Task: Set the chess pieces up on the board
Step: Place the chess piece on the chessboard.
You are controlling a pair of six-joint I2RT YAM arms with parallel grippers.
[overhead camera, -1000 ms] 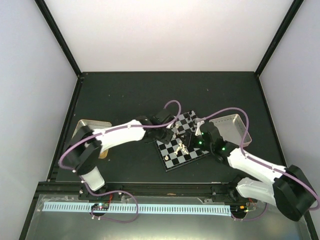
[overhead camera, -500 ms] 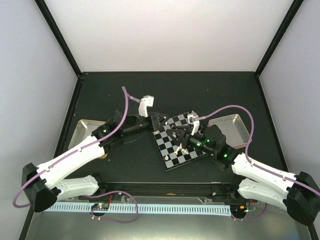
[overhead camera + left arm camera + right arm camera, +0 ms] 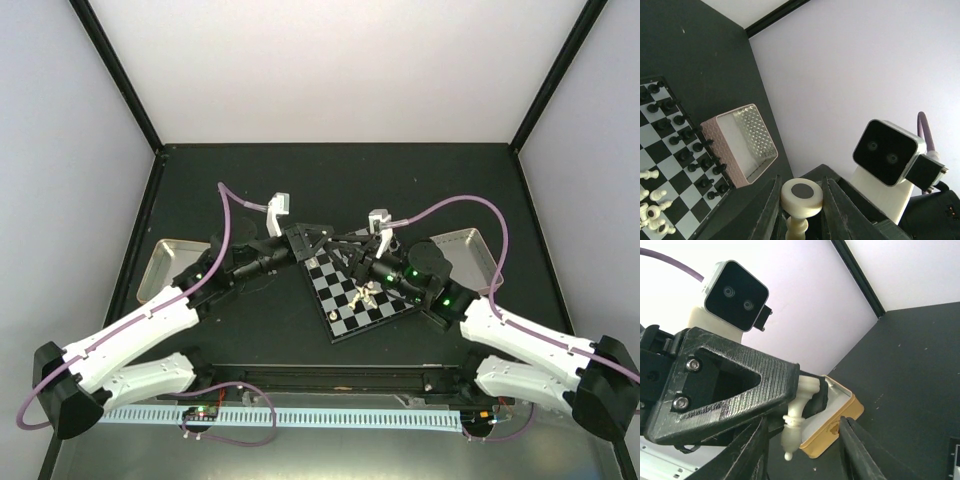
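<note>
My left gripper (image 3: 801,200) is shut on a cream-white chess piece (image 3: 801,196), clamping its round base. In the right wrist view that piece (image 3: 799,415) hangs head down from the left gripper's black fingers (image 3: 740,385). My right gripper (image 3: 800,455) is open, with one finger on each side of the hanging piece and not touching it. From above, the left gripper (image 3: 312,243) and right gripper (image 3: 345,248) meet over the far left corner of the board (image 3: 375,312). Black pieces (image 3: 690,145) line the board's edge. White pieces (image 3: 365,293) lie clustered mid-board.
A pinkish tray (image 3: 462,250) sits right of the board, and its wall (image 3: 722,150) shows in the left wrist view. A metal tray (image 3: 165,265) with a gold side (image 3: 837,427) lies at the left. Purple cables arc over both arms.
Both arms have left the middle of the board. The left arm swung back and out, and the two grippers now face each other at the board's far left corner. The right jaws changed width.
</note>
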